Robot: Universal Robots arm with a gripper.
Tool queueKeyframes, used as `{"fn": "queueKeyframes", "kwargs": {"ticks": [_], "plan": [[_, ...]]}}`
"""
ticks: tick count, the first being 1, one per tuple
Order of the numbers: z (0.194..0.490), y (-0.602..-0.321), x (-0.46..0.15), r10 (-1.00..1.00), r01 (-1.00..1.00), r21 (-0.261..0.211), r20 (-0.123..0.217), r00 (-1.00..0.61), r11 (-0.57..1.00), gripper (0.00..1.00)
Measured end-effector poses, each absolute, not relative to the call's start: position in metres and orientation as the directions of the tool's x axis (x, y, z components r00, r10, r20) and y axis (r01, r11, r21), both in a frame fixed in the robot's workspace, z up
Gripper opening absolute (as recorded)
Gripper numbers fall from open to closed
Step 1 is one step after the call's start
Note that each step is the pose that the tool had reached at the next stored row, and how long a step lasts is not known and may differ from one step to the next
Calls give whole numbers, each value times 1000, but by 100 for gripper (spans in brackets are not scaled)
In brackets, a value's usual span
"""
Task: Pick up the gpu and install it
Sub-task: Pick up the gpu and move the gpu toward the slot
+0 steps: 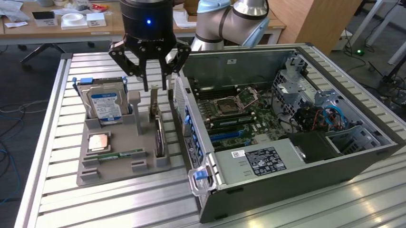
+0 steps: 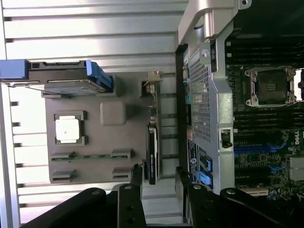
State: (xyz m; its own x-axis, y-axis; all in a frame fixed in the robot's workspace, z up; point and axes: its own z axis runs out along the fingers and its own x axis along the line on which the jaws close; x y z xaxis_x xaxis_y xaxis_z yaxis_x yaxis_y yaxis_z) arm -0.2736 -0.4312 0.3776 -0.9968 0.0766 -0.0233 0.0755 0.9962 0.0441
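Gpu (image 1: 159,137) stands on edge in its gray holder (image 1: 114,168), end effector (image 1: 156,86) hanging just above, pointing down, partly open.

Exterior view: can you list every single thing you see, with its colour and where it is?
table: one, silver slats, under everything
computer case: one, grey, open, at the exterior view's right
motherboard: one, green, inside the case
power supply: one, grey with a black label, in the case's near end
tray: one, grey, beside the case
hard drive: one, silver with a blue-white label, standing at the tray's far end
gpu: one, black, on edge in the tray slot nearest the case
processor chip: one, silvery, flat in the tray
memory stick: one, green, flat in the tray
desk: one, wooden, behind
arm: one, silver-blue, behind the case
gripper: one, black, open, over the gpu
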Motion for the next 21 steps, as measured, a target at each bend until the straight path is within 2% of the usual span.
{"fn": "queueKeyframes", "kwargs": {"ticks": [21], "plan": [[339,-431,-278,77,76,44,-23,-997,996,42]]}}
